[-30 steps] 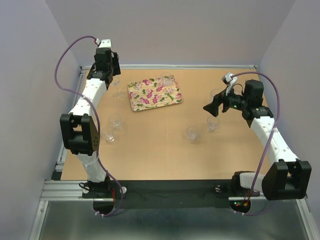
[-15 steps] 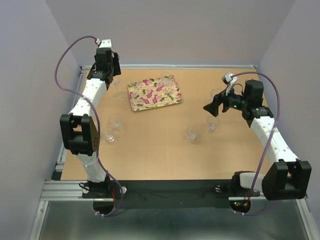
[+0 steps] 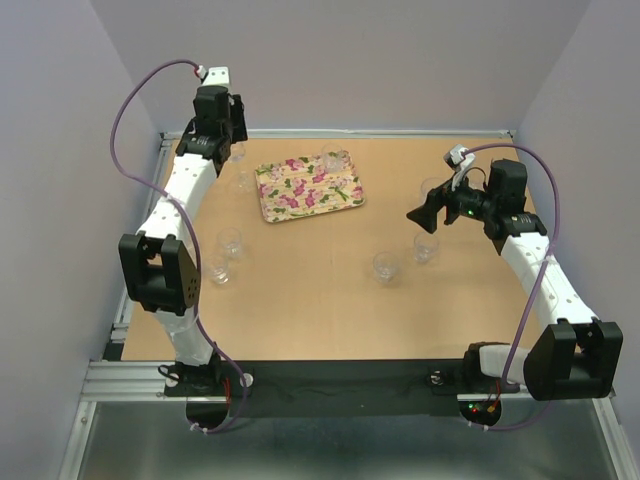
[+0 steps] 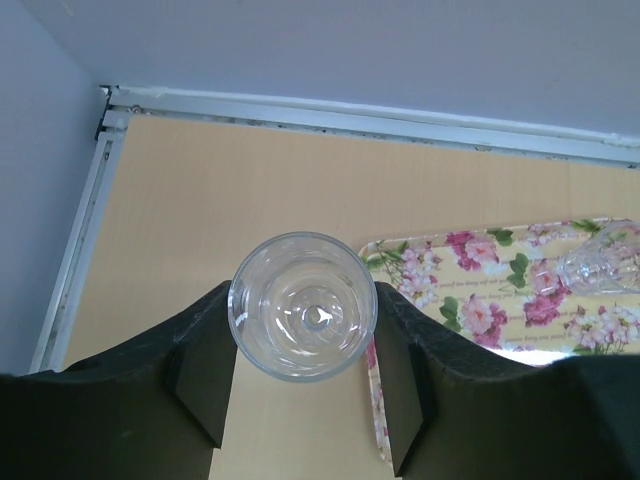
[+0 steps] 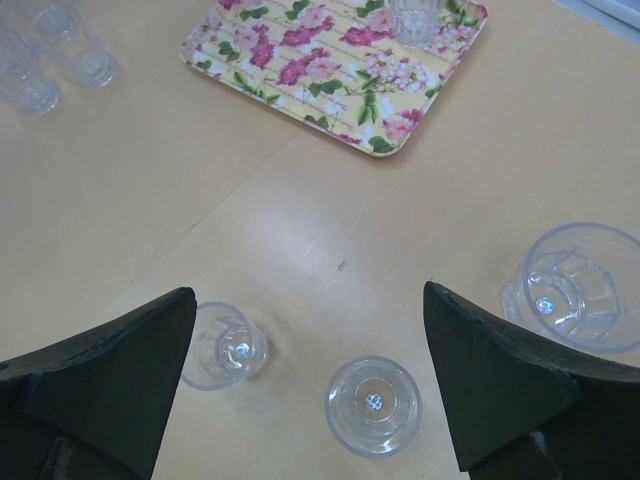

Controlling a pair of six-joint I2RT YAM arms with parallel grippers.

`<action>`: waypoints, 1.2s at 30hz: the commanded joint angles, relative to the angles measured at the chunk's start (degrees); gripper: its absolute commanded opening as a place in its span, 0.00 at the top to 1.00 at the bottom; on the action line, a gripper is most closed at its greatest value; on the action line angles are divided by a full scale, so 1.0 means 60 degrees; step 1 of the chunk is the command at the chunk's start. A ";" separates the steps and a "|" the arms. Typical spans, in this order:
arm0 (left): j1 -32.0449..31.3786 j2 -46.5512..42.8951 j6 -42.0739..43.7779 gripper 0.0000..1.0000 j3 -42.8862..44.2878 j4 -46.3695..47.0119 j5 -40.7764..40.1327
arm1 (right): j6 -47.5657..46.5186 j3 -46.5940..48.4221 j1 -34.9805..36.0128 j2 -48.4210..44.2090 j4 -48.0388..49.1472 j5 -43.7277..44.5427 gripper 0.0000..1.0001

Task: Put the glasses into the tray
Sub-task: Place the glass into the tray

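- Pinched in the left gripper (image 4: 303, 322): one clear held glass (image 4: 303, 300), upright, mouth up, a black finger (image 4: 200, 380) pressed against each side of its rim.
- Reached out to the far left corner of the table (image 3: 320, 320), close to the back rail, with the held glass just beyond the left end of the tray (image 4: 480, 290).
- In the left wrist view, part of the tray's corner hidden behind the held glass and the finger beside it. The held glass hangs clear of the table.
- Cream, with pink flowers and green leaves, lying flat toward the back of the table, left of centre.
- Already standing in the tray's far right corner: a single tray glass (image 3: 336, 160), upright.
- Spread as wide as it goes above the right side of the table: the right gripper (image 5: 310, 290), with nothing between its fingers and well apart from the tray.
- Below that open span, three table glasses, all upright: a small one (image 5: 222, 345) just beside the finger on the view's left, a second (image 5: 373, 405) between the two fingers near the bottom edge, and a larger faceted one (image 5: 580, 285) partly hidden behind the other finger.
- Close together beside the left arm's middle section and well apart from the tray: a pair of glasses (image 3: 230, 243).
- Just beside the tray's left end: only the held glass (image 3: 240, 185).
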 commanded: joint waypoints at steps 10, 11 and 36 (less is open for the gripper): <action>-0.0471 -0.0451 0.0087 0.56 0.1449 0.0314 -0.0042 | -0.0073 0.0000 -0.0074 -0.0072 0.0462 0.0067 0.00; -0.0558 -0.0349 0.0087 0.56 0.1508 0.0284 -0.0013 | -0.0087 0.0000 -0.0074 -0.0072 0.0462 0.0082 0.00; -0.0925 0.1732 -0.0396 0.56 0.2856 0.0181 0.0602 | -0.0058 0.0000 -0.0074 -0.0087 0.0462 0.0111 0.00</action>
